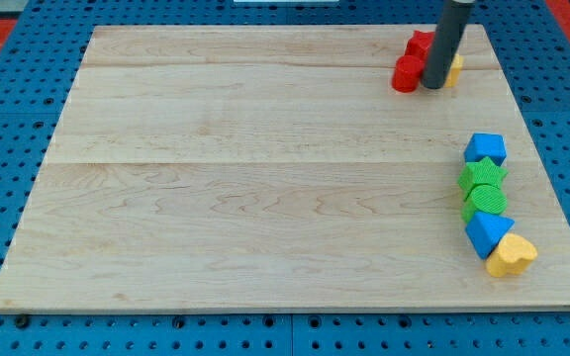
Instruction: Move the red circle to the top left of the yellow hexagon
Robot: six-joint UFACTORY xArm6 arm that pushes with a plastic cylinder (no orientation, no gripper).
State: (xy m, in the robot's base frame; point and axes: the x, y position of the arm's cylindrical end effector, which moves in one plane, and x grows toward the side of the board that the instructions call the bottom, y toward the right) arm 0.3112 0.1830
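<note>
Tip: the rod comes down at the view's top right; the tip [431, 87] sits between the red circle [406, 74] and the yellow hexagon [453, 68], touching or nearly touching both; there is no gripper on this arm, so nothing opens, closes or grips.
Red circle: just left of the tip, near the board's [265, 198] top edge; a second red block [421, 43] lies right behind it, shape unclear.
Yellow hexagon: mostly hidden behind the rod; only its right edge shows.
Risk, crowding: a push on the circle may drag the other red block along; cause, the two appear to touch.
Risk, hexagon: a sideways sweep could knock it, shifting the target; cause, the tip is wedged close.
Risk, edge: little room above; an upward shove could run the circle off the board.
Bystanders: blue, green and yellow blocks [487, 203] at the right edge, well apart.
</note>
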